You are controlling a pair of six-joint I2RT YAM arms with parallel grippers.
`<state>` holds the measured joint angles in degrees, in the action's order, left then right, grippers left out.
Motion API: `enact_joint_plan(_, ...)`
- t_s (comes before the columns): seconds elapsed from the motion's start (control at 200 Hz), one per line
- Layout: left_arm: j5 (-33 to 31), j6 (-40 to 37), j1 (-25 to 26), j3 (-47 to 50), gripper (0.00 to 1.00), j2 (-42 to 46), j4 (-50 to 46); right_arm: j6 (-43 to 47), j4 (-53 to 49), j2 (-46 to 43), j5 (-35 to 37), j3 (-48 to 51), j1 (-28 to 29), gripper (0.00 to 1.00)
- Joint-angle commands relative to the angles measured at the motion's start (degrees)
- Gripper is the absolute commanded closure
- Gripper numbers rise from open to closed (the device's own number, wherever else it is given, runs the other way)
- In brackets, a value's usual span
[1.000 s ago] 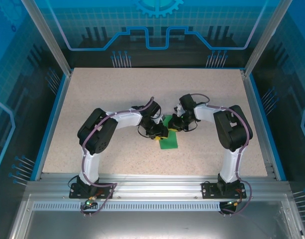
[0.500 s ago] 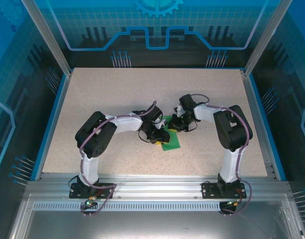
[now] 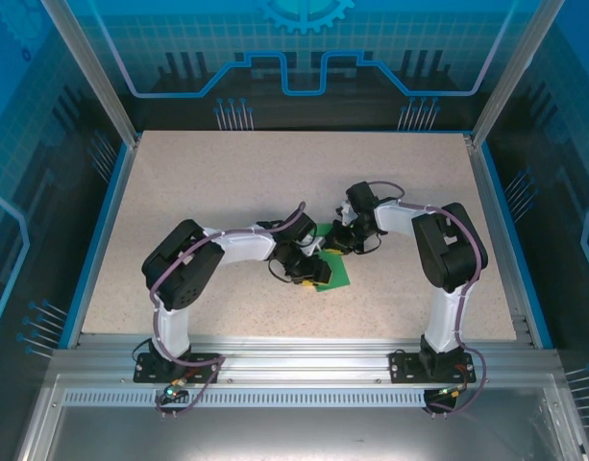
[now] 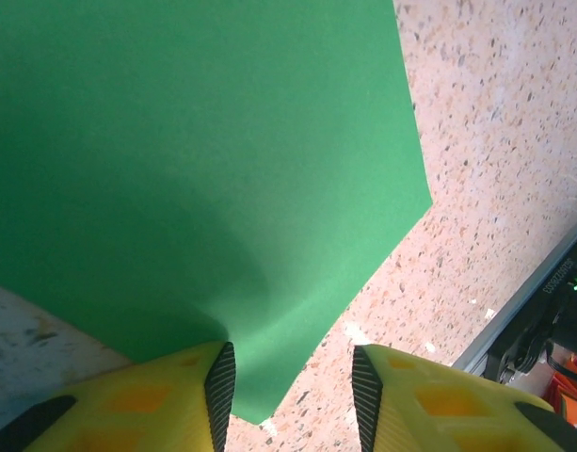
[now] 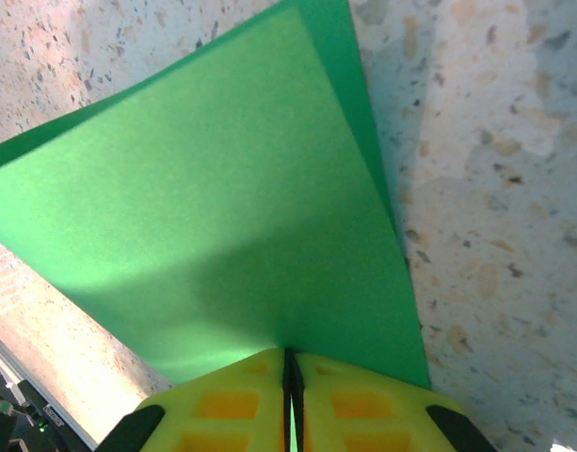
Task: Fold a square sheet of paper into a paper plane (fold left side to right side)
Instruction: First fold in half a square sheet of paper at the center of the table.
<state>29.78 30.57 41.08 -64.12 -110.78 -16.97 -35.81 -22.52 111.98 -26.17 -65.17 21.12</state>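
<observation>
The right gripper (image 5: pixel 290 369) pinches the square sheet of paper (image 5: pixel 222 207) on the table (image 5: pixel 476 188); the left gripper (image 4: pixel 293 381) straddles 1 corner, jaws apart.

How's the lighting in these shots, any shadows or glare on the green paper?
Left wrist view: a soft dark shadow on the green paper just ahead of the left gripper; right wrist view: a similar shadow ahead of the right gripper, bright washed patches on the table; top external view: even, bluish light.
</observation>
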Motion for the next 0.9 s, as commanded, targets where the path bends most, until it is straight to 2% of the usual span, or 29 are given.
enact_joint_plan(0.0,2.0,2.0,2.3,2.6,0.57,1.5,-2.3,-0.6,-4.2,3.4,5.2,1.5,0.5,0.89)
enact_joint_plan(0.38,2.3,4.1,3.7,5.8,0.57,4.6,-0.4,-0.6,-3.6,3.3,4.8,1.8,0.5,0.88)
enact_joint_plan(0.595,4.5,6.7,-1.3,4.9,0.52,10.2,2.6,-0.5,-2.9,2.7,4.1,2.1,0.5,0.88)
enact_joint_plan(0.7,5.1,6.1,-3.2,2.0,0.51,8.4,2.0,-0.5,-3.0,2.8,4.0,2.1,0.5,0.88)
enact_joint_plan(0.895,5.3,5.6,-3.5,-3.8,0.52,1.1,2.1,-0.3,-3.1,2.7,4.0,2.1,0.4,0.88)
